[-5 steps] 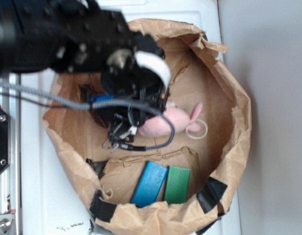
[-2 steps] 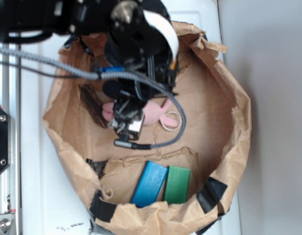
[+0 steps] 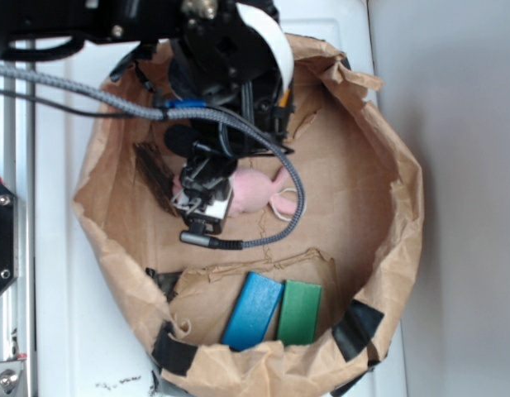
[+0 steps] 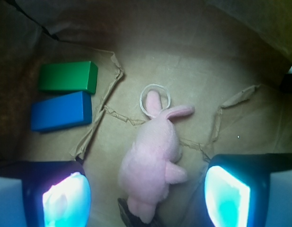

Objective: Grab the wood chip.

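The wood chip (image 3: 155, 176), a dark brown rough sliver, lies on the floor of the paper bag (image 3: 387, 165) at the left, slanting beside the pink plush (image 3: 256, 190). In the wrist view only its end (image 4: 130, 216) shows at the bottom edge, just under the plush's (image 4: 153, 158) lower end. My gripper (image 3: 207, 197) hangs over the plush's left part, just right of the chip. Its fingers (image 4: 65, 201) stand wide apart, and the gripper (image 4: 146, 201) is open with only the plush's end between them.
A blue block (image 3: 253, 310) and a green block (image 3: 300, 312) lie side by side at the bag's front. A white ring (image 4: 155, 98) lies at the plush's ears. The crumpled bag walls rise all round. A metal rail (image 3: 11, 248) runs along the left.
The arm has moved toward the back of the bag. The plush now lies further left than a second ago, closer to the wood chip. The chip has not moved.
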### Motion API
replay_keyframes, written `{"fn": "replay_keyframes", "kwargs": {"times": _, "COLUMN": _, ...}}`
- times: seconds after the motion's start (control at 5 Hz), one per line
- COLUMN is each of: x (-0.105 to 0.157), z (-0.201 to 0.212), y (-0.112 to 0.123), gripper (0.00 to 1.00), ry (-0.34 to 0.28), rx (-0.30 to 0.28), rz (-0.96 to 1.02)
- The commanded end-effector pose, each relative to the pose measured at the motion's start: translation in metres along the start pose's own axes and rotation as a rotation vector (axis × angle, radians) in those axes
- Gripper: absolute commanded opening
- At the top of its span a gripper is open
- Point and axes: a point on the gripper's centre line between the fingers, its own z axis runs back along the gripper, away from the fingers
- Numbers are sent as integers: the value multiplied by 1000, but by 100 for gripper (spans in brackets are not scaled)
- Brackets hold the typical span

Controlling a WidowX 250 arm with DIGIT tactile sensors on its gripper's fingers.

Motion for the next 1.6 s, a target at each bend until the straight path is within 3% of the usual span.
{"fn": "replay_keyframes", "kwargs": {"times": 0.0, "x": -18, "z": 4, "y": 14, "gripper": 100, "ry": -42, "rx": 122, "rz": -54}}
{"fn": "replay_keyframes", "kwargs": {"times": 0.2, "x": -45, "z": -6, "y": 17, "gripper": 100, "ry": -20, "rx": 158, "rz": -140}}
{"fn": "replay_keyframes", "kwargs": {"times": 0.4, "x": -54, "z": -12, "y": 13, "gripper": 100, "ry": -8, "rx": 162, "rz": -176}}
{"fn": "replay_keyframes", "kwargs": {"times": 0.8, "x": -52, "z": -20, "y": 0, "gripper": 100, "ry": 7, "rx": 163, "rz": -179}}
{"fn": "replay_keyframes", "kwargs": {"times": 1.4, "x": -51, "z": -57, "y": -10, "gripper": 100, "ry": 6, "rx": 236, "rz": -201}}
